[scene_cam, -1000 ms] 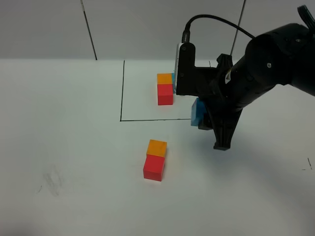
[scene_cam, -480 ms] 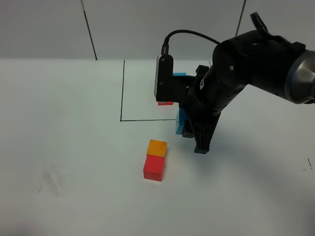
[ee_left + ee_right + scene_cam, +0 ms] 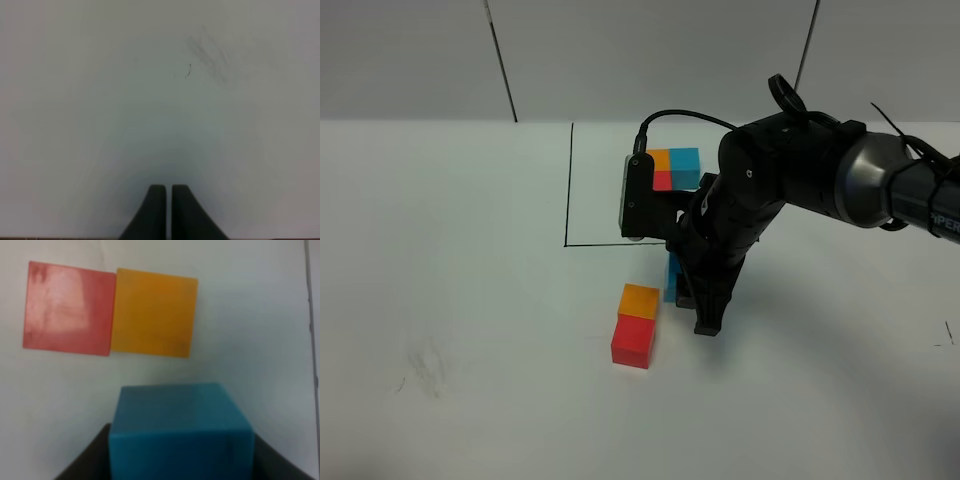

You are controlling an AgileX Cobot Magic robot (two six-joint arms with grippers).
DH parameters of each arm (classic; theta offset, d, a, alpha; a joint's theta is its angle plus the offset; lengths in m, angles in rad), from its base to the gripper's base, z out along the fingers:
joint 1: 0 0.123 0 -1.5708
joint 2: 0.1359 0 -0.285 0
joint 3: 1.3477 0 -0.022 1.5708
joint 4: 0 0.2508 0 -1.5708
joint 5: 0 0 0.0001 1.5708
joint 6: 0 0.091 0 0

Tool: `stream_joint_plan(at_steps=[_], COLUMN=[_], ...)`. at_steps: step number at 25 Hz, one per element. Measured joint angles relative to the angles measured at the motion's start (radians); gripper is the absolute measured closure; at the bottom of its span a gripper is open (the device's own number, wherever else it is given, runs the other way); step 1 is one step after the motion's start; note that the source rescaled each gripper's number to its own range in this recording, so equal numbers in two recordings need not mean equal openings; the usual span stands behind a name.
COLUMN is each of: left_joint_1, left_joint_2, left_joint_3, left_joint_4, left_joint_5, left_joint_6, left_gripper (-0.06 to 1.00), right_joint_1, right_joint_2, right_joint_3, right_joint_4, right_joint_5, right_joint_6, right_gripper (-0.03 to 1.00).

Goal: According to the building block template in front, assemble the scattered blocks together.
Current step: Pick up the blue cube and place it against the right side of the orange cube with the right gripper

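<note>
Bringing light blue cube [image 3: 671,279] nearer, right pincer [image 3: 686,297] clamped on it; now just right of orange cube [image 3: 639,300], placement looks imminent.

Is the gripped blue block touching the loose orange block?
No, white table shows between the blue block and the orange block.

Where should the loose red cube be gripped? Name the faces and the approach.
I would come straight down and pinch the red cube across its left and right faces, as the exterior high view shows them. Both are free; its far face sits against the orange cube, leaving no room for a finger.
</note>
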Motion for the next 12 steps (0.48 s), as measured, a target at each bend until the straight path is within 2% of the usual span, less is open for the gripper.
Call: stream_joint_plan(at_steps=[12], left_joint_1=[0.000], left_joint_2=[0.000], left_joint_3=[0.000], left_joint_4=[0.023], left_joint_5=[0.000], left_joint_6=[0.000], left_gripper=[0.94], right_joint_1=[0.000], right_joint_2=[0.049], right_joint_3=[0.000], right_joint_4=[-0.032], right_joint_5=[-0.015], right_joint_6=[0.049], right_gripper=[0.41])
